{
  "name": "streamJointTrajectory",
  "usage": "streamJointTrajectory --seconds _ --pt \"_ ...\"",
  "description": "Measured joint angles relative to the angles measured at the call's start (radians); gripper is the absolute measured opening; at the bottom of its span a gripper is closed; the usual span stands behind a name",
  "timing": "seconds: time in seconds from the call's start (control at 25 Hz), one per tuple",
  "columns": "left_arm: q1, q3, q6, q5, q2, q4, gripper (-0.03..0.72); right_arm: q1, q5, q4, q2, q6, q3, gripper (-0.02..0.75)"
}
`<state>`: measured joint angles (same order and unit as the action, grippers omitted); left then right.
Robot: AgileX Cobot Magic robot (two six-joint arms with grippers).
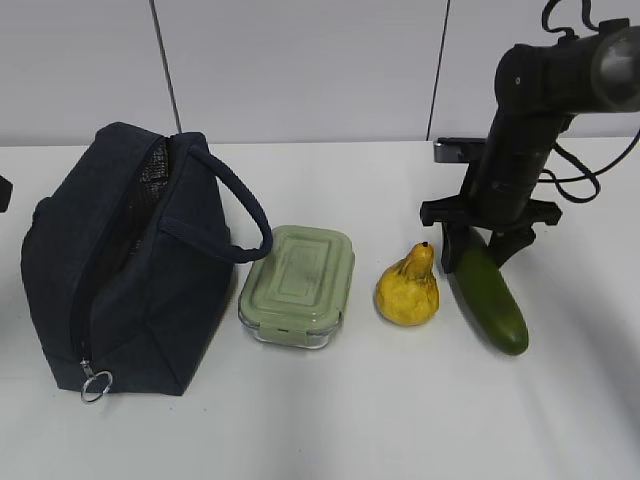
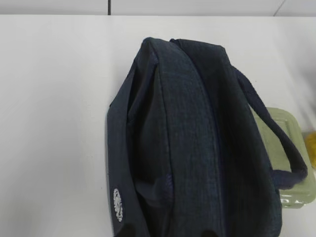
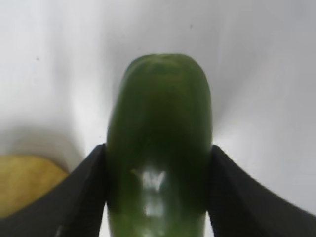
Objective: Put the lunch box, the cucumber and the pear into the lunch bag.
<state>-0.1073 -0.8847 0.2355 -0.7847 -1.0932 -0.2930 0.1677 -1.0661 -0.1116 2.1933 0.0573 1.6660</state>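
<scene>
The dark navy lunch bag [image 1: 120, 265] stands upright at the left, zipper open, with mesh lining showing and the ring pull [image 1: 95, 384] at the front. It also fills the left wrist view [image 2: 197, 148]. The sage-lidded lunch box [image 1: 298, 285] sits to the right of the bag, and the yellow pear [image 1: 408, 288] sits right of the box. The dark green cucumber [image 1: 490, 298] lies on the table at the right. My right gripper [image 1: 485, 245] has its jaws closed on the cucumber's far end [image 3: 159, 148], with both fingers [image 3: 84, 192] touching it. My left gripper [image 2: 168, 234] hovers over the bag, with its jaws part open.
The white table [image 1: 350, 420] runs back to a pale panelled wall. The bag's padded loop handle [image 1: 245, 215] arches toward the lunch box. The lunch box [image 2: 291, 148] and a sliver of the pear [image 2: 312, 145] show at the right edge of the left wrist view.
</scene>
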Motion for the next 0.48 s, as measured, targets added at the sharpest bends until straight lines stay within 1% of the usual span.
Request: streamJointTrajectory --seconds 0.16,0.32,0.48 --pt "0.0 0.0 0.021 -0.017 0.0 0.0 0.258 0.0 -0.016 0.045 -0.05 -0.01 0.075 0.42" --pt "0.0 0.0 0.038 -0.024 -0.008 0.0 0.258 0.0 -0.02 0.05 -0.116 -0.024 0.16 0.42" --pt "0.0 0.0 0.074 -0.034 -0.069 -0.027 0.259 0.0 -0.034 -0.022 -0.155 -0.07 0.238 0.42"
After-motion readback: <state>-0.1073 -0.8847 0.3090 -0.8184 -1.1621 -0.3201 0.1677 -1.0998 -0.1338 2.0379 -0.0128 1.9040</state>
